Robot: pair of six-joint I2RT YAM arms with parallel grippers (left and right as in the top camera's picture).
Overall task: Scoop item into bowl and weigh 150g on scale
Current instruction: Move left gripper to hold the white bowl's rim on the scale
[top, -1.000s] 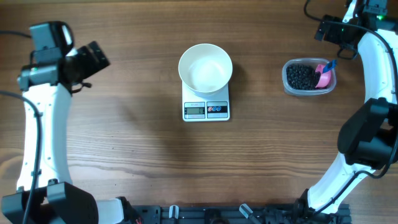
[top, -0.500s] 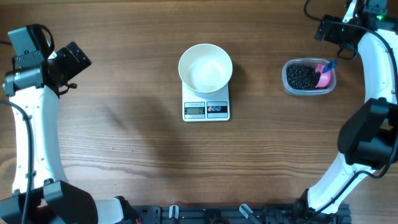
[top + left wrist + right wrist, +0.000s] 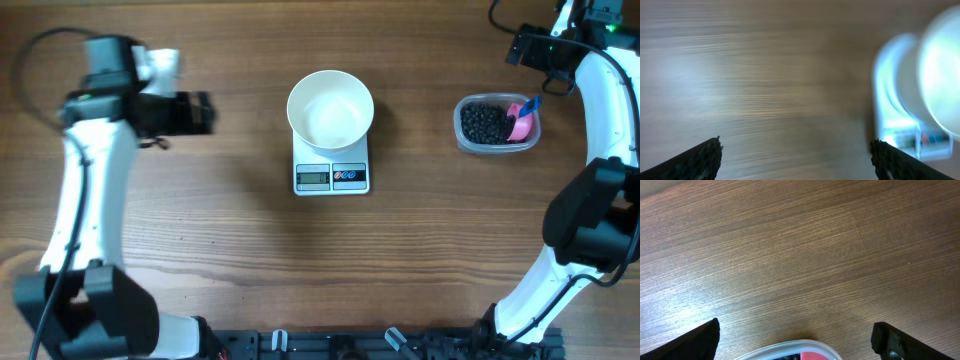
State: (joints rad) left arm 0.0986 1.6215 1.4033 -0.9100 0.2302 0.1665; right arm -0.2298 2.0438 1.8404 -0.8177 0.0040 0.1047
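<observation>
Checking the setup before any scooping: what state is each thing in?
bowl, empty, sitting on the scale
scale, carrying the bowl, display too small to read
beans, heaped in the clear tub
pink scoop, resting in the clear tub
left gripper, open, empty
right gripper, open, empty

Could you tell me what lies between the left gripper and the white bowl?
Only bare wooden table, seen in the overhead view, separates the left gripper from the bowl.

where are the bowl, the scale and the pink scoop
bowl point(image 3: 330, 112), overhead view, bare inside bottom
scale point(image 3: 331, 177), overhead view, front panel beside display
pink scoop point(image 3: 518, 123), overhead view, pink cup part
</observation>
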